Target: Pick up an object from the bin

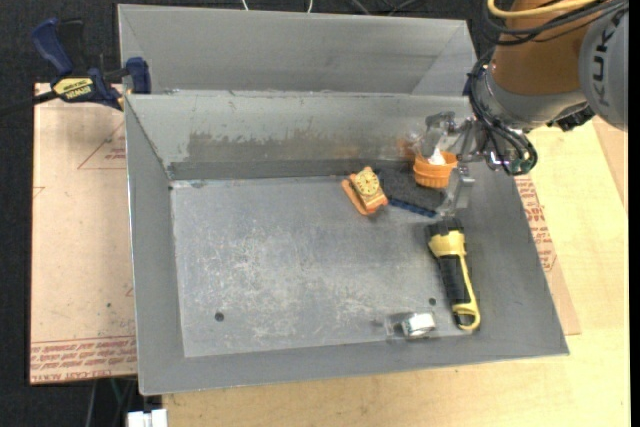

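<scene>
While the arm reaches in from the right, I see the hand (452,173) low at the back right of the bin (300,265), right against a small orange cup-shaped thing (433,173) with a white top; wide or narrow, I cannot tell; a dark blue strip (412,206) lies just beside it, an orange block (365,191) near on the left; a black-and-yellow tool (455,277) and a small silver piece (415,323) lie toward the front wall.
</scene>
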Controlling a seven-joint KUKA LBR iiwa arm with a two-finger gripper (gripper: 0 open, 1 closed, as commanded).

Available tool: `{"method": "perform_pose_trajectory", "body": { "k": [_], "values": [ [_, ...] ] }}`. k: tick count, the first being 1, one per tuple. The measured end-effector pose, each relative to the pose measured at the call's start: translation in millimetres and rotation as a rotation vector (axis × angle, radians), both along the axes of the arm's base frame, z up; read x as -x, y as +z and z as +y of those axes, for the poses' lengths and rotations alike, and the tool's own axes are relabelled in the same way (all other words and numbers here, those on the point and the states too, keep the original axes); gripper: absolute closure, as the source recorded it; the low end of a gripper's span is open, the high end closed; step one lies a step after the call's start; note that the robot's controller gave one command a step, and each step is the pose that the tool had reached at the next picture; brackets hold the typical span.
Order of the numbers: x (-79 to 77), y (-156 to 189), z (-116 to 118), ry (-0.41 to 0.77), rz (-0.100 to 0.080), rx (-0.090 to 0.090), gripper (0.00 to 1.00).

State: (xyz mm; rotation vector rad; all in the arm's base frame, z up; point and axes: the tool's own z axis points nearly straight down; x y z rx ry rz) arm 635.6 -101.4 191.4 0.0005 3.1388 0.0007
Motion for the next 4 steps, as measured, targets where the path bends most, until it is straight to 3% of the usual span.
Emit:
{"method": "perform_pose_trajectory", "body": {
  "k": [1,2,3,4],
  "values": [
    [-23.7,-111.6,-35.3,-0.16,0.002,-0.013,0.0],
    [-17.9,-75.6,-35.0,-0.342,-0.005,-0.004,0.0],
    [11.6,-117.0,-28.6,-0.33,-0.017,-0.01,0.0],
    [-18.1,-121.0,-36.1,-0.349,0.001,-0.006,0.0]
  ]
}}
